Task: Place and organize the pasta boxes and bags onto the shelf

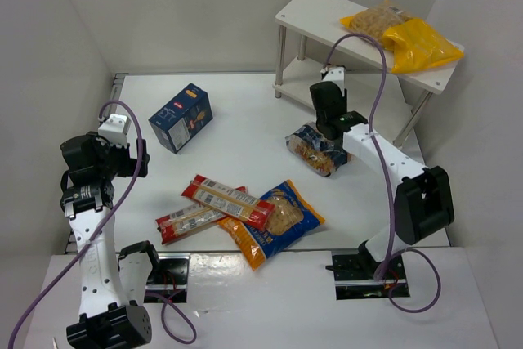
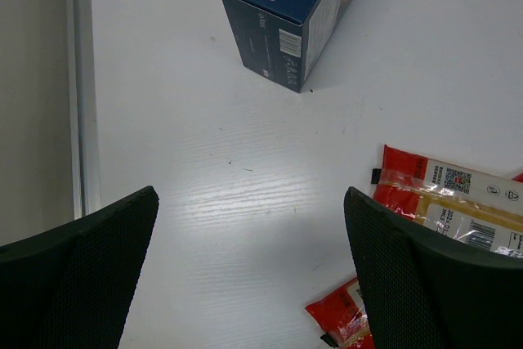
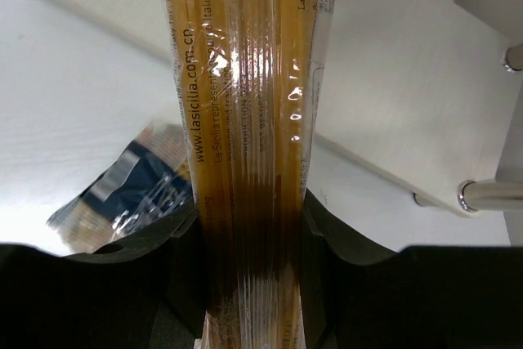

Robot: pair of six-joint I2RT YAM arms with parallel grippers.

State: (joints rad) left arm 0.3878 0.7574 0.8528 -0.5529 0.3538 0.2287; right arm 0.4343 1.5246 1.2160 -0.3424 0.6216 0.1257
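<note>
**Left tool (image 2: 249, 202) wide open, right tool (image 3: 249, 220) clamped on a spaghetti pack (image 3: 245, 79)**

The left tool hangs over the left of the tabletop (image 1: 245, 96) with its jaws spread wide, holding and touching nothing. Bare surface lies between its fingers. The dark blue carton (image 2: 290, 6) lies just beyond it. The ends of two red spaghetti packs (image 1: 214, 204) show to its right, crossed over one another. This pose looks like waiting, with the carton the nearest likely pick.

Right of the red packs, an orange-blue bag (image 1: 279, 220) lies flat at the middle of the tabletop, touching them.

Farther right, the right tool is closed tightly on the clear pack of golden spaghetti. It grips one end, so the long pack runs straight out from the tool toward the shelf (image 1: 315, 14). Holding it endwise probably lets it slide flat onto a tier, though which tier cannot be told. A clear bag with blue print (image 1: 315, 151) rests on the tabletop just below this tool.

At the far right, two yellow bags (image 1: 409, 42) already sit on the shelf's top tier, side by side and touching.
</note>
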